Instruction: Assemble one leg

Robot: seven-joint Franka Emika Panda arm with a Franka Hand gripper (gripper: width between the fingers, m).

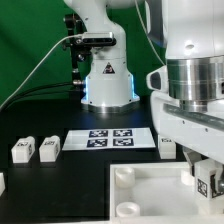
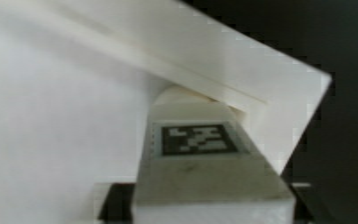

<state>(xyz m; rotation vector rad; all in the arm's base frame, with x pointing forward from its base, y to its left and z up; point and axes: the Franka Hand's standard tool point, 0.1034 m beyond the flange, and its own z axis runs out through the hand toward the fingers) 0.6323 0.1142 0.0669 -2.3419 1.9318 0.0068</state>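
My gripper [image 1: 203,170] is shut on a leg [image 1: 207,184], a chunky white block with a black-and-white tag. It holds the leg upright at the far right part of the large white panel [image 1: 150,195] with round corner sockets. In the wrist view the leg [image 2: 197,150] sits between my dark fingers [image 2: 119,202], tag facing the camera, and its far end meets the panel [image 2: 69,100] near an edge. My gripper [image 2: 202,208] does not hide the leg's lower end. Two more legs [image 1: 22,150] [image 1: 48,148] stand at the exterior view's left.
The marker board [image 1: 108,138] lies behind the panel, in front of the robot base [image 1: 105,80]. Another white tagged block [image 1: 166,147] stands by the board's right end. A white piece [image 1: 2,184] shows at the left edge. The table is black [image 2: 336,40].
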